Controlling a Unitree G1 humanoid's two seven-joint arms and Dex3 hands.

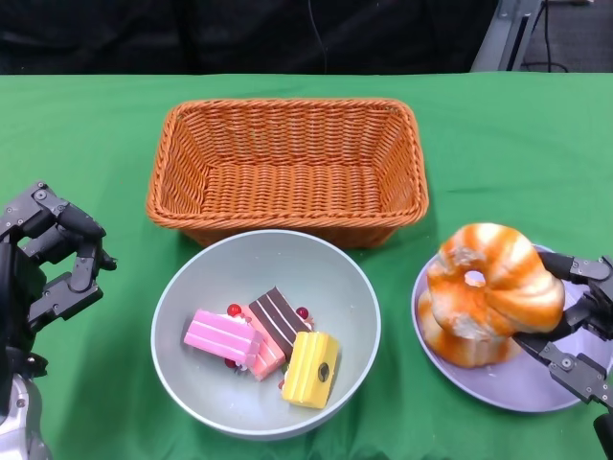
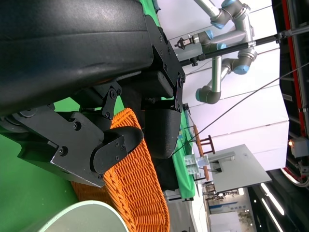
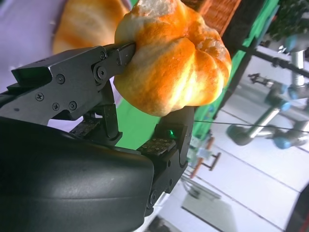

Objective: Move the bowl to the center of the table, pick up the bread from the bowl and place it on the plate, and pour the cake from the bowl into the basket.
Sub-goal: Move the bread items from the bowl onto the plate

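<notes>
Grey bowl (image 1: 182, 379) of cake slices (image 1: 263, 347) sits center, basket (image 1: 287, 163) at its 12 o'clock; right hand (image 1: 579, 331) grips bread (image 1: 493, 287) over plate (image 1: 536, 388) at 3 o'clock, left hand (image 1: 53, 259) released, nearer bowl.

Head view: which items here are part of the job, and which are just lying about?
Job:
- bowl holding cake pieces
- two breads, one gripped by right hand over plate, one on the plate
- basket
- left hand, holding nothing

Lying about:
- nothing else; only the green tablecloth

A robotics lab: grey industrial robot arms (image 2: 219, 58) stand beyond the table.
</notes>
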